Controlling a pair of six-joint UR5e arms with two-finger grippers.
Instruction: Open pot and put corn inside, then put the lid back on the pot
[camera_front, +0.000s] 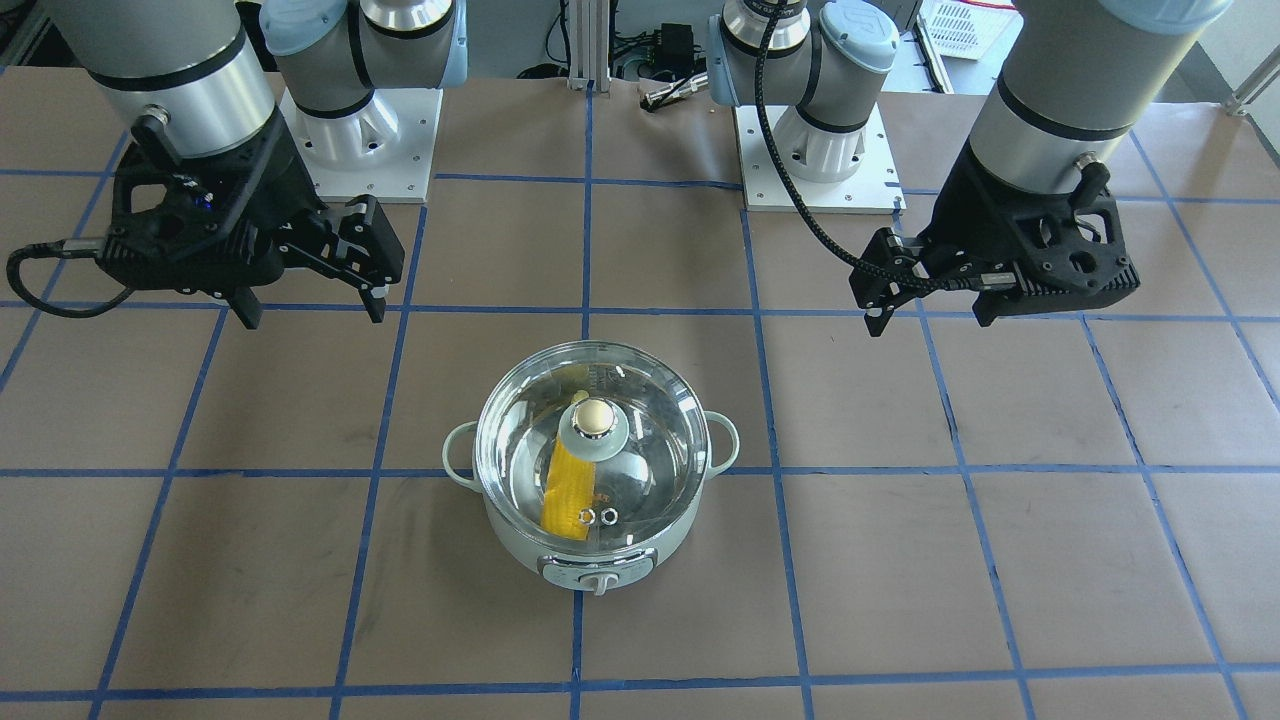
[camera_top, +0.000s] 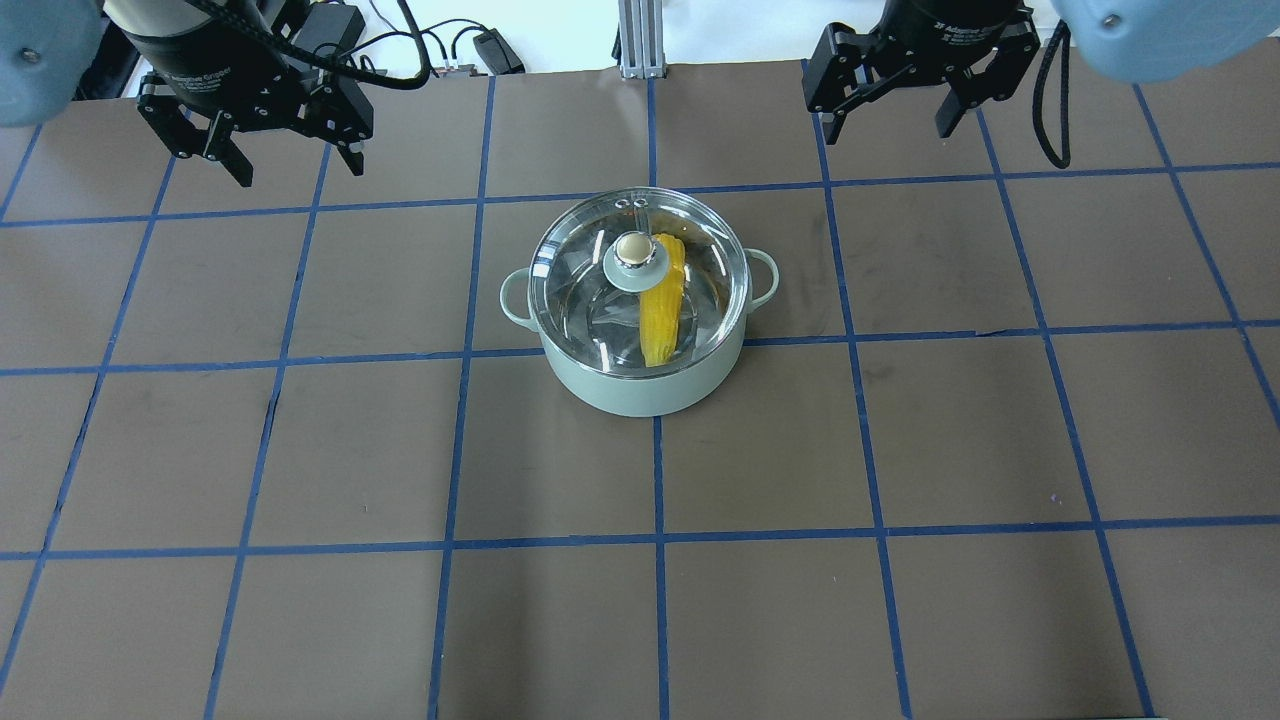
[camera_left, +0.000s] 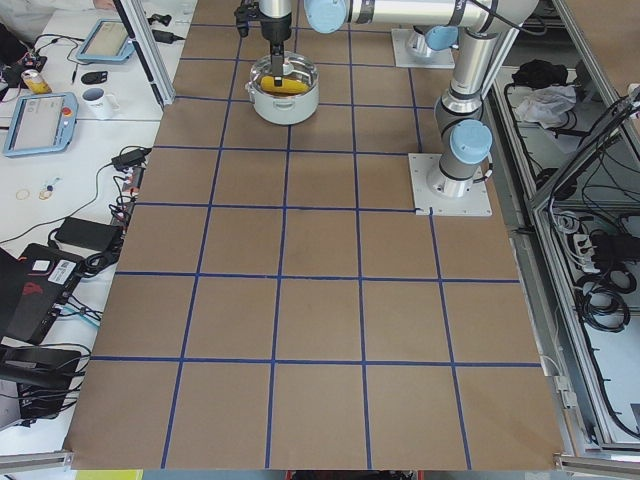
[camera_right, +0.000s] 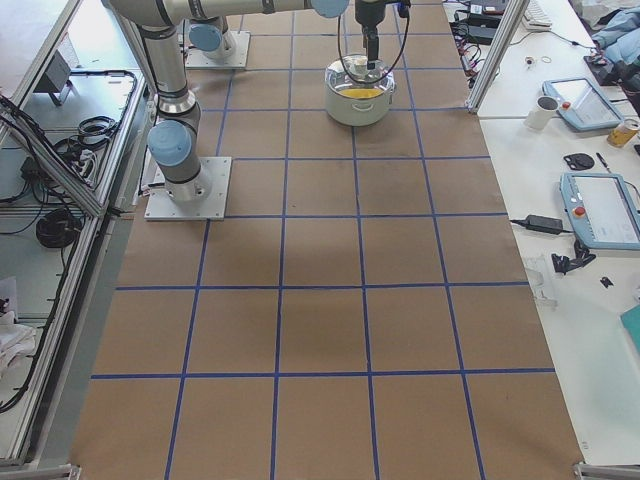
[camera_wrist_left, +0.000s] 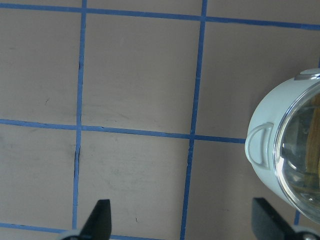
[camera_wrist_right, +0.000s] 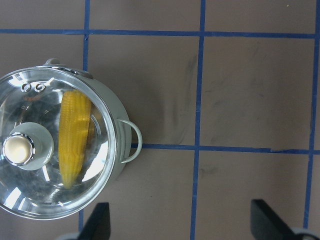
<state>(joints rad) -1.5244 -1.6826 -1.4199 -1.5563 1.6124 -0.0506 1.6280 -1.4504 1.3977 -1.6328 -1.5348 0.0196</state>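
The pale mint-green pot (camera_top: 640, 392) stands at the table's middle, also in the front view (camera_front: 590, 562). The clear glass lid (camera_top: 590, 300) with its beige knob (camera_front: 593, 414) sits on the pot. The yellow corn (camera_top: 660, 315) lies inside, seen through the glass, also in the right wrist view (camera_wrist_right: 74, 135). My left gripper (camera_top: 300, 170) is open and empty, hanging above the table back and to the left of the pot. My right gripper (camera_top: 888, 130) is open and empty, back and to the right. Neither touches the pot.
The table is brown paper with a blue tape grid (camera_top: 660, 535). The two arm bases (camera_front: 360, 140) (camera_front: 815, 150) stand at the robot's edge. Side benches with tablets and cables (camera_left: 60, 110) lie beyond the table's far side.
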